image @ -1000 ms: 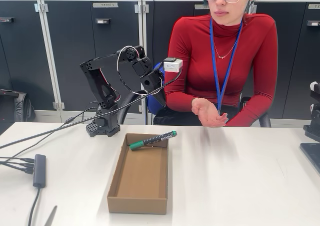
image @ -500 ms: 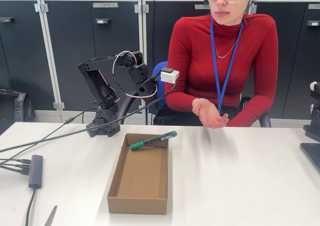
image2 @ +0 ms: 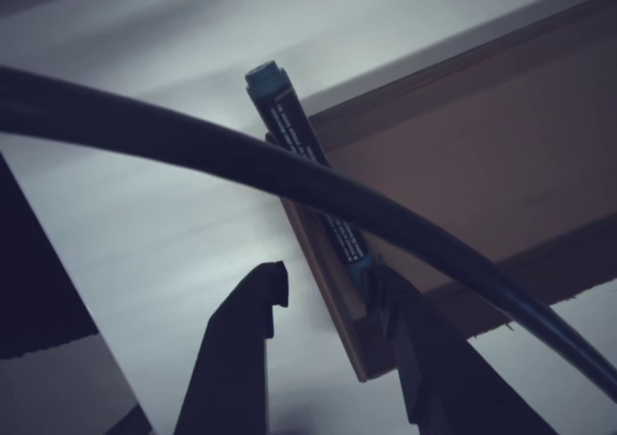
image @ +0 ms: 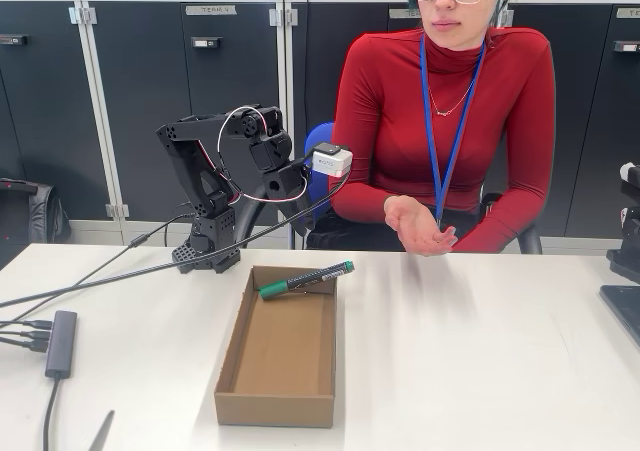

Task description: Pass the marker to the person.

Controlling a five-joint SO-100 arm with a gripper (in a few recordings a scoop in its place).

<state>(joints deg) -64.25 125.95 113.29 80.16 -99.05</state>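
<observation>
Tool point(image2: 328, 295) with fingers apart, empty, above the marker point(image2: 310, 155) across the box point(image2: 501, 175) rim.

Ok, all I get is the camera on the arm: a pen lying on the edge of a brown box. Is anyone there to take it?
Observer: Yes. A person in a red top sits behind the table, on the right in the fixed view.
Operator: Are they ready for it?
Observer: Their hand is held out palm up, just past the table's far edge.
Operator: And is anything else in the box?
Observer: No, the box is otherwise bare inside; the pen leans over the rim at its far right corner, with one end down inside it.
</observation>
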